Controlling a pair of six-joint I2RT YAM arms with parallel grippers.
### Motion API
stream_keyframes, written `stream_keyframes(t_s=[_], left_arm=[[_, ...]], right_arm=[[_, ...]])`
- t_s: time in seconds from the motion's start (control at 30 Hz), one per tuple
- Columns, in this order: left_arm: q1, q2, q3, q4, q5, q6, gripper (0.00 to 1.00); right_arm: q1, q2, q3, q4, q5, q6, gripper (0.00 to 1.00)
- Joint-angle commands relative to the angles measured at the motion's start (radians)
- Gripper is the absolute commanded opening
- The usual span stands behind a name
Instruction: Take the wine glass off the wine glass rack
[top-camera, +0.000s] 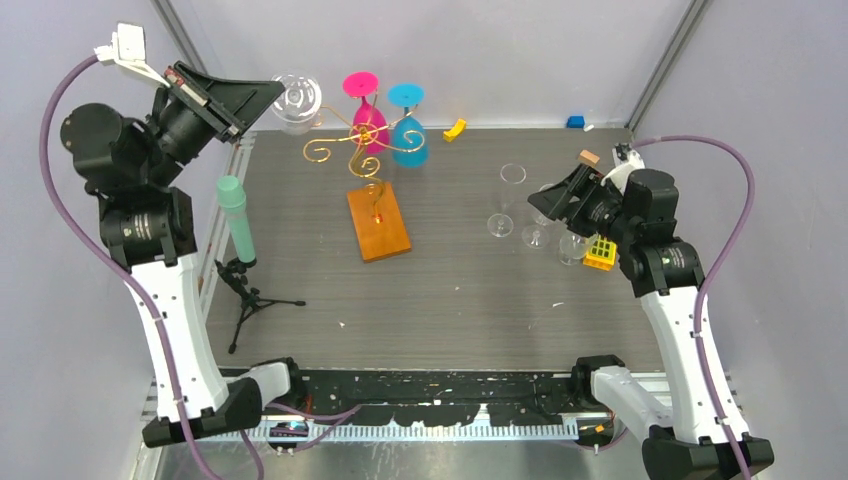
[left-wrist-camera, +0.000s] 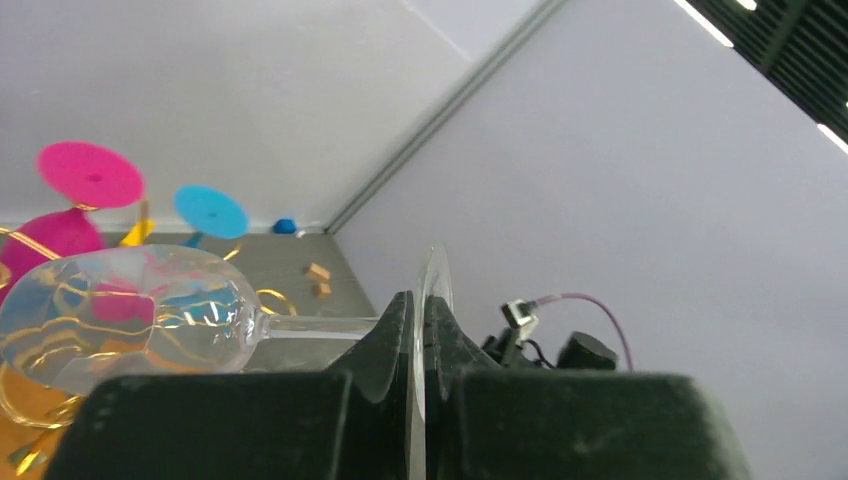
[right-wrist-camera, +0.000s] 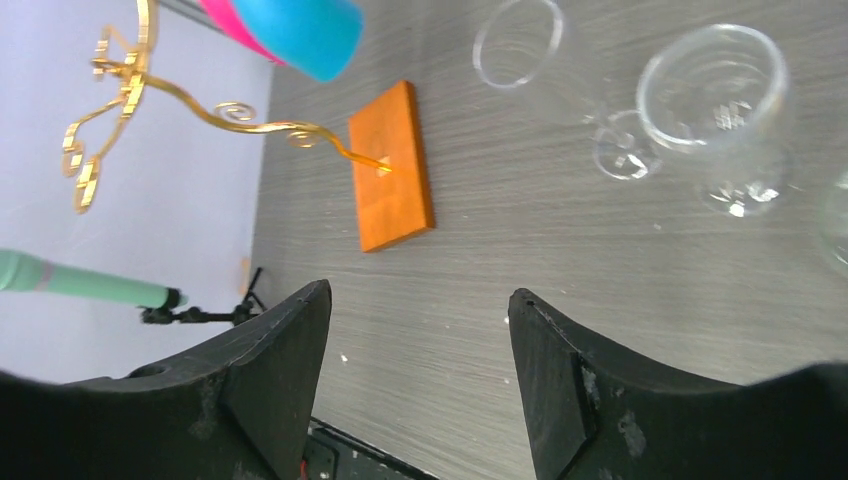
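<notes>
rack (top-camera: 378, 225) back-centre, pink glass (top-camera: 368, 118) + blue glass (top-camera: 408, 135) hanging on it | left gripper (left-wrist-camera: 420, 312) clamped on wine glass (left-wrist-camera: 130, 320) foot, glass sideways in the air left of rack, pinch visible from left wrist and top external | right gripper (right-wrist-camera: 418, 300) spread apart near spare glasses (right-wrist-camera: 712, 110)

The curly wire wine glass rack (top-camera: 372, 188) is gold with an orange rectangular wooden base (top-camera: 379, 228), beside a hot-pink stemmed glass (top-camera: 366, 112), a turquoise stemmed glass (top-camera: 408, 135), a clear colourless wine glass (top-camera: 297, 102), a mint-green cylinder (top-camera: 236, 220) and a grey streaked table top (top-camera: 470, 290).
</notes>
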Motion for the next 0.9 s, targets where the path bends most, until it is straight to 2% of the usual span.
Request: stream_keyframes(t_s=[0.0,0.1,0.23,0.47,0.6,0.73,0.87], left_arm=[[-0.032,-0.035,-0.045,0.348,0.12,-0.268,0.0],[-0.058,-0.039,-0.087,0.519,0.125,-0.408,0.0],[-0.123,-0.03,-0.124,0.649,0.106,-0.533,0.0],[-0.412,-0.011,-0.196,0.656,0.019,-0.521,0.0],[-0.571,0.0,-0.253,0.665,-0.061,-0.508,0.0],[-0.721,0.019,-0.288,0.647,-0.122,-0.473,0.0],[-0.821,0.041,-0.327,0.635,-0.166,-0.474,0.0]], right_arm=[[-0.001,-0.029,-0.033,0.221,-0.173,0.071,0.71],[0.003,-0.039,-0.058,0.394,-0.256,0.15,0.71],[0.017,-0.041,-0.067,0.588,-0.332,0.239,0.71],[0.057,-0.042,-0.054,0.777,-0.381,0.306,0.71],[0.129,-0.077,-0.077,0.898,-0.443,0.223,0.71],[0.191,-0.15,-0.105,0.909,-0.444,0.076,0.71],[0.21,-0.155,-0.083,0.898,-0.479,0.023,0.71]])
